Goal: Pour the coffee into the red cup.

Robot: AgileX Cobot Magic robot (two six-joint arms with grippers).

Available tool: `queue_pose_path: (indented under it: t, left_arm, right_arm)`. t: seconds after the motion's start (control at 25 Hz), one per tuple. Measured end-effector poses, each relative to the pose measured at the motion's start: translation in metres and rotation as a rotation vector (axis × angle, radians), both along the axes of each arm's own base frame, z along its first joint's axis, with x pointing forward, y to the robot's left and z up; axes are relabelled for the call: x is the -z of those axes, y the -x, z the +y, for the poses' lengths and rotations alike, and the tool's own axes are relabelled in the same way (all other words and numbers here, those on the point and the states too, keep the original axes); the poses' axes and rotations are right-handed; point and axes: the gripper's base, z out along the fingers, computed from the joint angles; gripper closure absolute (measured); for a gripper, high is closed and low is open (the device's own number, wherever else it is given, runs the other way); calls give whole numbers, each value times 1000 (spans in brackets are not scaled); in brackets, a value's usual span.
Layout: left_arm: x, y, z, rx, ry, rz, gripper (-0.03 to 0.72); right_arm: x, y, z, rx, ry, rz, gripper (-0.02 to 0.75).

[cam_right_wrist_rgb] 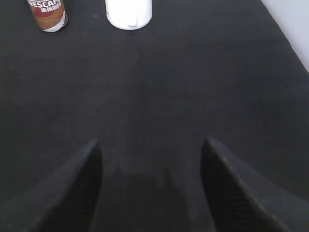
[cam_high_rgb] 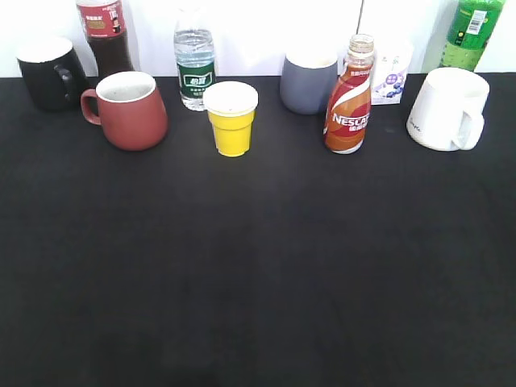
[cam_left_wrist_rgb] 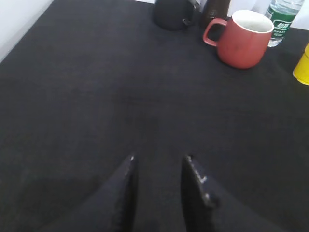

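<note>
Exterior view, coffee (cam_high_rgb: pixel 349 105) upright, well right of red cup (cam_high_rgb: pixel 129 109), left tool (cam_left_wrist_rgb: pixel 159 159) narrowly parted, right tool (cam_right_wrist_rgb: pixel 150 143) spread.

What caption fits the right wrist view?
Open right gripper above black table, Nescafe bottle and white mug beyond.

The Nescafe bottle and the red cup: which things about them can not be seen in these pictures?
- Nescafe bottle: top cut off by the upper edge in the right wrist view; small label print too tiny in the exterior view.
- Red cup: its bottom inside is hidden by its own wall, exterior and left wrist views.
- Left claw and right claw: absent from the exterior view.
</note>
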Motion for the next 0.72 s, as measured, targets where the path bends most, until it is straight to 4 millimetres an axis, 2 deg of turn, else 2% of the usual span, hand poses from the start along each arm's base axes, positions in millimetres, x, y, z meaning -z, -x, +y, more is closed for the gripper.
queue_pose_path:
  t: [0.72]
  left_arm:
    - [0, 0, 0, 0, 0, 0, 449]
  right_arm:
    - [0, 0, 0, -1, -1, -1, 232]
